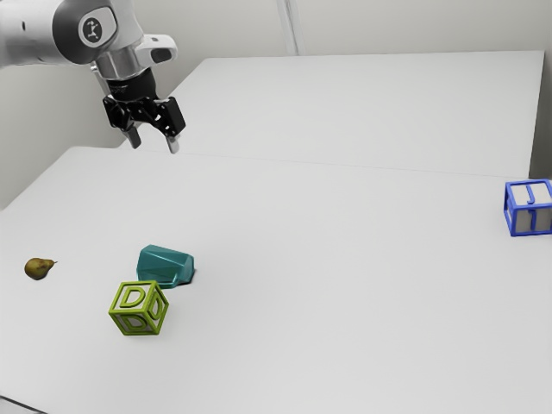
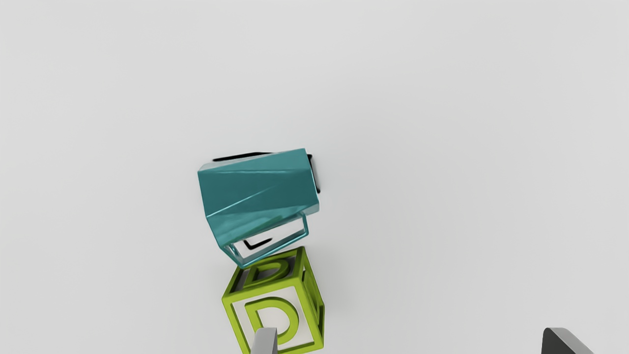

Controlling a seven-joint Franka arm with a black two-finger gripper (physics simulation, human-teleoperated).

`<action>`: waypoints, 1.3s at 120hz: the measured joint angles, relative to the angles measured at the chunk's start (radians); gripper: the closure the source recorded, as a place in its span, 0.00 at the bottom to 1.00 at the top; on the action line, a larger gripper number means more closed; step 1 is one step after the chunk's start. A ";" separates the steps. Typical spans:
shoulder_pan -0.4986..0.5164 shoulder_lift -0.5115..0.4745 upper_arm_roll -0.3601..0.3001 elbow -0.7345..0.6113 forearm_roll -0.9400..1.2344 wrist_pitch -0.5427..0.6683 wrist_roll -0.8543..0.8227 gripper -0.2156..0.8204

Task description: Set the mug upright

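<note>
My gripper (image 1: 153,146) hangs well above the table at the upper left of the exterior view, with nothing between its fingers. In the wrist view the two fingertips of the gripper (image 2: 408,339) stand wide apart. A faceted teal mug (image 1: 164,266) lies on its side on the table, below the gripper's height and clear of it. Seen from the hand, the mug (image 2: 260,191) has its angular handle turned toward the green letter block.
A green block with the letter D (image 1: 138,309) (image 2: 272,314) sits close beside the mug's handle. A brown pear (image 1: 38,268) lies toward the exterior view's left, and a blue-framed block (image 1: 530,208) stands at its far right on the white table (image 1: 345,285).
</note>
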 joint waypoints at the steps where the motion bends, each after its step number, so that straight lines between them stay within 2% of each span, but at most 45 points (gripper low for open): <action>1: 0.000 0.000 0.000 0.000 0.000 0.000 0.000 0.23; 51: 0.011 -0.037 0.018 -0.054 0.000 0.004 0.004 0.23; 76: 0.117 -0.047 0.019 -0.079 -0.010 0.009 0.025 0.23; 111: 0.298 -0.075 0.027 -0.196 -0.161 0.106 0.130 0.23; 139: 0.426 -0.116 0.033 -0.371 -0.334 0.222 0.271 0.23; 156: 0.461 -0.122 0.048 -0.472 -0.457 0.302 0.376 0.23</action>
